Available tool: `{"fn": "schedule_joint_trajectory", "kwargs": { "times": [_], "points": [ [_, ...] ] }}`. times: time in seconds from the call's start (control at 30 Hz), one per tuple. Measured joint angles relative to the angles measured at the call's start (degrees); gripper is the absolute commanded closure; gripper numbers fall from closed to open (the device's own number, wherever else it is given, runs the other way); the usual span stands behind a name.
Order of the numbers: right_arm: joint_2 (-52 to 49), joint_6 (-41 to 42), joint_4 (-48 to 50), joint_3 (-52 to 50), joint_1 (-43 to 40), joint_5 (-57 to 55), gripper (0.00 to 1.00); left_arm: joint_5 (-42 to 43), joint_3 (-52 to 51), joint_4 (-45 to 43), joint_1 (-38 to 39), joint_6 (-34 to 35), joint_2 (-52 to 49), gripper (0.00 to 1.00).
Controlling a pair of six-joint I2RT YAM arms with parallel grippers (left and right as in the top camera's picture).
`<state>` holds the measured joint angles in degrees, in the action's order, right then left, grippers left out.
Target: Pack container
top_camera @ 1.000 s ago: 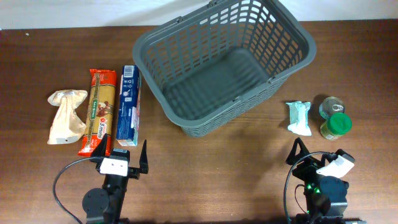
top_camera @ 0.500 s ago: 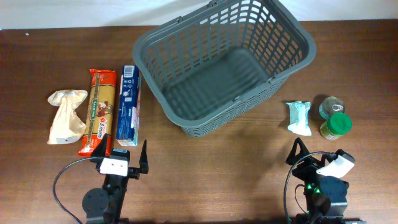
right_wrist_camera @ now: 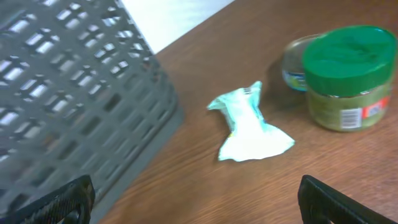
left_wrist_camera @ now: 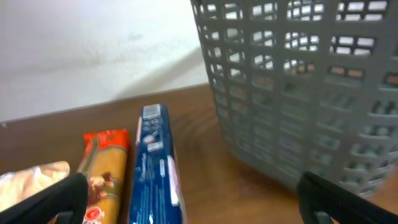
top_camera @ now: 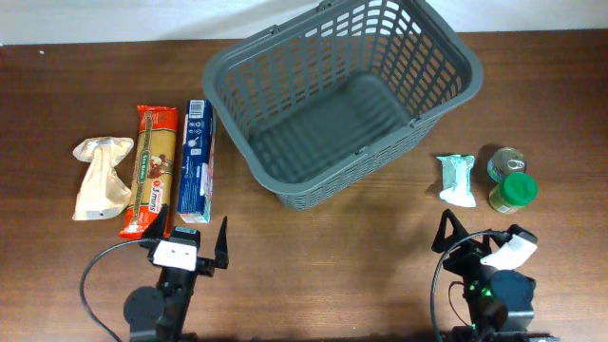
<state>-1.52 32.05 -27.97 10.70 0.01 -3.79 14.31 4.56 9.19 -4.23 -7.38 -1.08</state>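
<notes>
Left claw (top_camera: 185, 239) and right claw (top_camera: 481, 237) are both down at the near edge of the bench (top_camera: 332, 256), dark brown wood grain; fingers spread wide apart on each, gripping nothing. The container (top_camera: 332, 119) sits far-middle, turned at an angle: dark grey hard plastic, rectangular w/ rounded corners, lattice slots all round the sides, solid rim, smooth floor in plain view. To its left, side by side: a flat blue cardboard box (top_camera: 196, 160) just beside it, a glossy red pasta pack (top_camera: 152, 171) and a crumpled beige bag (top_camera: 103, 178). To its right: a crinkly white-mint wrapper (top_camera: 457, 180), then a metal tin (top_camera: 503, 161) right beside a green-lidded jar (top_camera: 514, 192).
</notes>
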Motion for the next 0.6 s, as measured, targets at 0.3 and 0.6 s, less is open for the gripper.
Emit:
{"fn": "schedule_joint_trajectory", "kwargs": {
  "times": [0.3, 0.6],
  "points": [
    [-20.2, -4.5, -20.3, 32.0, 0.0, 0.9, 0.01, -2.5, 26.8, 22.8, 0.0, 0.0, -12.8, 0.01],
    [-47.4, -13.6, -31.4, 68.3, 0.0, 0.9, 0.01, -3.9, 47.3, 30.0, 0.0, 0.0, -32.6, 0.01]
  ]
}}
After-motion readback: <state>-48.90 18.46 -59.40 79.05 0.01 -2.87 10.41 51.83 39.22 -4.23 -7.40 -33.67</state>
